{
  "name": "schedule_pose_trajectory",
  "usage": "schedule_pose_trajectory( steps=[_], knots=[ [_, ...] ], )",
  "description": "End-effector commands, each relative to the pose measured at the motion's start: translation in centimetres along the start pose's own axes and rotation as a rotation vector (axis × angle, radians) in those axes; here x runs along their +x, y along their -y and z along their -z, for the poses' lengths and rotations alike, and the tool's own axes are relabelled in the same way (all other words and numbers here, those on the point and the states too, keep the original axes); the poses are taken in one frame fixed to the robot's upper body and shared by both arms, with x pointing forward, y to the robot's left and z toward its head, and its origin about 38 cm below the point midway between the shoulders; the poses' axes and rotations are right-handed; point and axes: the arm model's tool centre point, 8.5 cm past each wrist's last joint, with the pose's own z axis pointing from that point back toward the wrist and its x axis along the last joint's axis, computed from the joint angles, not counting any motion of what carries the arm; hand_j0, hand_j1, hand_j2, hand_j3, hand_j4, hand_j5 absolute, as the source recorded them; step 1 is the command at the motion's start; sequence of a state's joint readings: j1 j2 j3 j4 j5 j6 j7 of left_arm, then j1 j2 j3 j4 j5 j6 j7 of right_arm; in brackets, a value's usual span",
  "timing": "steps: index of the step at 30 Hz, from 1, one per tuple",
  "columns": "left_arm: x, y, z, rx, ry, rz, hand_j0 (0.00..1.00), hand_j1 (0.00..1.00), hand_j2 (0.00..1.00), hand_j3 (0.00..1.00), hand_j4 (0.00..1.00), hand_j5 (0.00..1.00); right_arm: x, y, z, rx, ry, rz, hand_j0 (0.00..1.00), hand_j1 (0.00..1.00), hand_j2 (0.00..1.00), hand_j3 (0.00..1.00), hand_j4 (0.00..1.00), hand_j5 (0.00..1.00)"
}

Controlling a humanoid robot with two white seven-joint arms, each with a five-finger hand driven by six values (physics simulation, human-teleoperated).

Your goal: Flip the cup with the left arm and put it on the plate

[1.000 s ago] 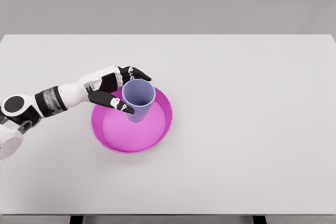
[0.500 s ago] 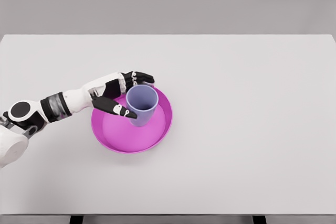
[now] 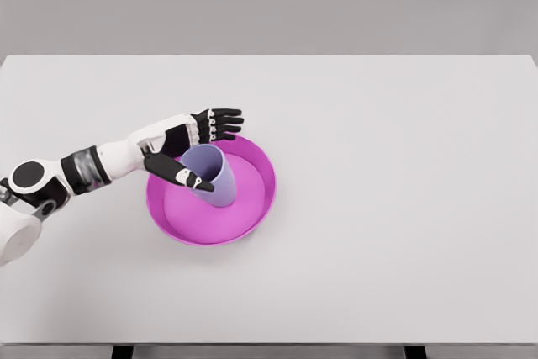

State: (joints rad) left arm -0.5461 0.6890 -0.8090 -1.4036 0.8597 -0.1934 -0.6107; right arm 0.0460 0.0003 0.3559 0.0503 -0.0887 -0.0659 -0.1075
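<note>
A lavender cup (image 3: 215, 181) stands in the magenta plate (image 3: 249, 214), tilted so that its open mouth leans up and left toward my left hand (image 3: 204, 142). That hand is open at the plate's upper left rim. Its fingers (image 3: 222, 120) stretch out straight behind the cup and do not wrap it. The thumb (image 3: 187, 177) lies in front of the cup's mouth, touching or nearly touching the rim. The white left arm comes in from the lower left. No right arm shows.
The plate sits left of the middle of a wide white table (image 3: 387, 166). The table's front edge runs along the bottom of the picture, and a grey wall stands behind it.
The fingers have straightened and let go of the cup. The cup has sunk into the plate and tipped from upright to leaning left toward the hand.
</note>
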Motion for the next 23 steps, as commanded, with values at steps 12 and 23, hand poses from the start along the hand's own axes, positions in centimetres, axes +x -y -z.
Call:
schedule_pose_trajectory(
  steps=[12, 23],
  knots=[
    [3.4, 0.5, -1.9, -0.037, 0.034, 0.043, 1.00, 1.00, 1.00, 1.00, 1.00, 1.00, 0.0, 0.0, 0.0, 0.000, 0.000, 0.000, 1.00, 1.00, 1.00, 1.00, 1.00, 1.00],
    [9.6, -3.3, -11.3, 0.092, -0.043, 0.116, 1.00, 1.00, 1.00, 1.00, 1.00, 1.00, 0.0, 0.0, 0.0, 0.000, 0.000, 0.000, 1.00, 1.00, 1.00, 1.00, 1.00, 1.00]
  ],
)
